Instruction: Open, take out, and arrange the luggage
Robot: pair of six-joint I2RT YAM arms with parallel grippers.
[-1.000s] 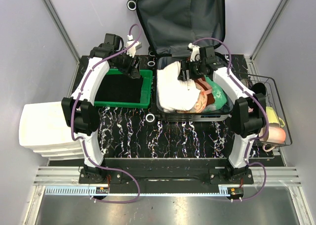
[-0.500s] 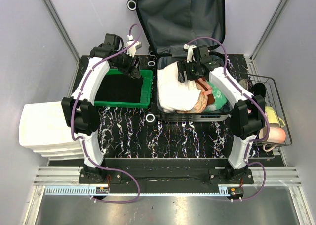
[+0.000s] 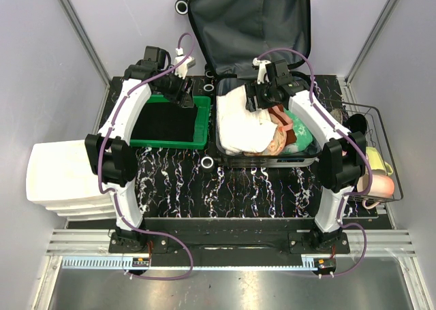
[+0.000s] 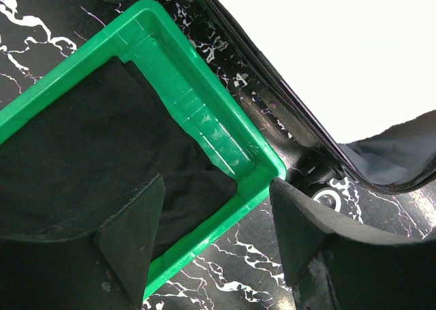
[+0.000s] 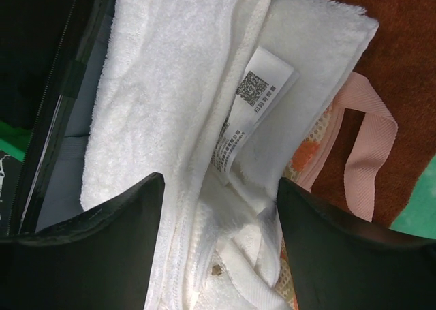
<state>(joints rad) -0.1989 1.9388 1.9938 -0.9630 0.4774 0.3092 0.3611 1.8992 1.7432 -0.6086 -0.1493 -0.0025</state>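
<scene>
Open hard-shell suitcase (image 3: pixel 252 24), dark grey lining, packed, at the table's (image 3: pixel 177 180) back. Right end effector (image 5: pixel 219 184) wide, empty, above its white towel (image 5: pixel 157 71), whose label (image 5: pixel 262 92) only the wrist view shows; left end effector (image 4: pixel 216 187) wide over the green plastic bin (image 4: pixel 204 119).

The left arm (image 3: pixel 125 111) and the right arm (image 3: pixel 311 116) look the same: slim white shell links joined by bulky black round joint housings. A thin purple cable (image 3: pixel 101 165) runs along each arm in loose loops, down to a black base block (image 3: pixel 126 239) at its foot. The jaws are thick wedges of matte black material, with small scuffs and dust on the surface.
</scene>
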